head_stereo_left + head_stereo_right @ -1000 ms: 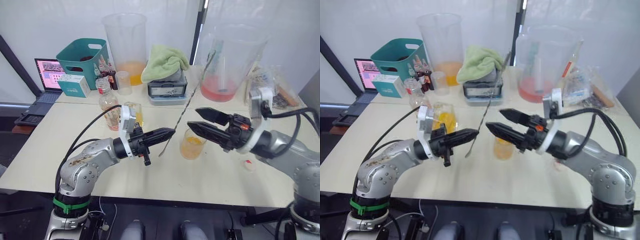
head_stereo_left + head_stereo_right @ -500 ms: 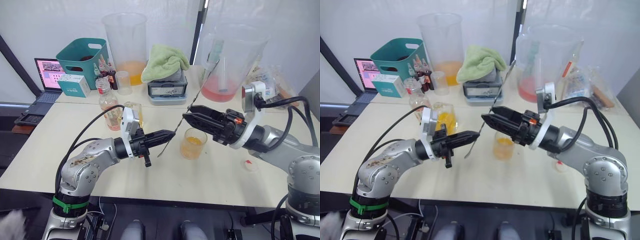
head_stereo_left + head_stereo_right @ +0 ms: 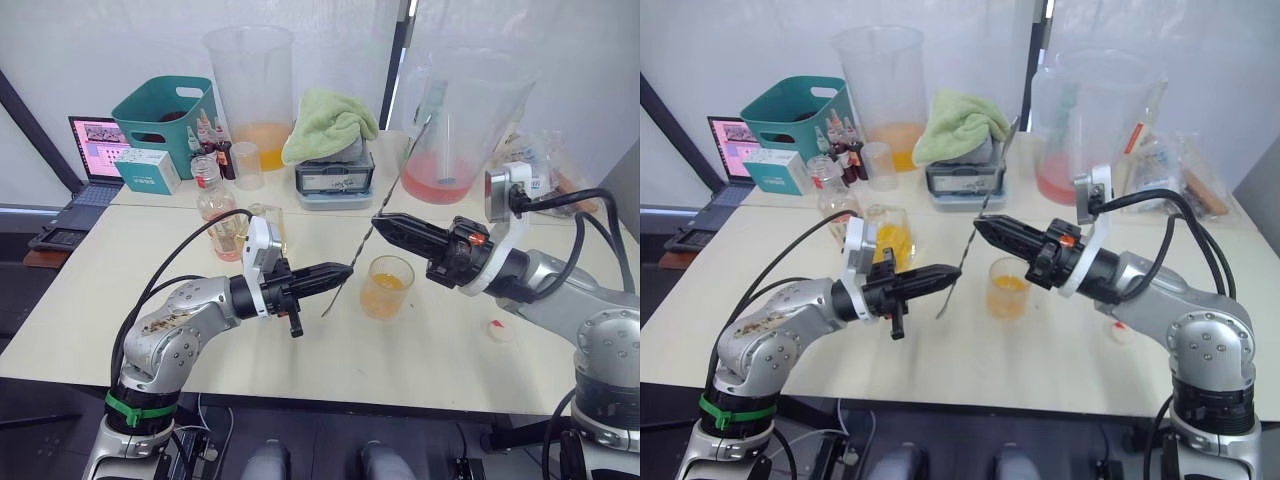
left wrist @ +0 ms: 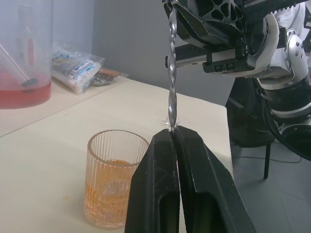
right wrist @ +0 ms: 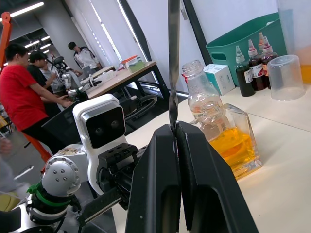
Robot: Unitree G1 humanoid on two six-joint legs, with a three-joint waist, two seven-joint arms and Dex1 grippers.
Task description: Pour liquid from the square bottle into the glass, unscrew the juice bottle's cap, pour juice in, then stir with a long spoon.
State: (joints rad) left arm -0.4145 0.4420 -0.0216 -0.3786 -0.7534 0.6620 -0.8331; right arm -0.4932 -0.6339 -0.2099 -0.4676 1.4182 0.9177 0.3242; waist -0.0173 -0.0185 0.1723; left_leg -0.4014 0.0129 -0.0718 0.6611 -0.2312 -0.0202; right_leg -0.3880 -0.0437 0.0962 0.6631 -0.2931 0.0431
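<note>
Both grippers pinch the long spoon (image 3: 378,216) at once: the left gripper (image 3: 343,270) clamped low on the stem, the right gripper (image 3: 381,223) clamped higher, apparently mid-handover so it can stir the glass (image 3: 386,287) just right of it

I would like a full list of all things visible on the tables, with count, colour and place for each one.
long spoon: 1, silver, held slanted above the front table by both grippers
glass: 1, clear, orange liquid, front table centre
square bottle: 1, clear, yellow-orange liquid, front table left
juice bottle: 1, clear, open, beside square bottle
cap: 1, red-white, front table right
jugs: 2, clear, back table
basket: 1, teal, back left
cloth: 1, green, back centre
laptop: 1, far left
left gripper: shut on spoon
right gripper: shut on spoon
</note>
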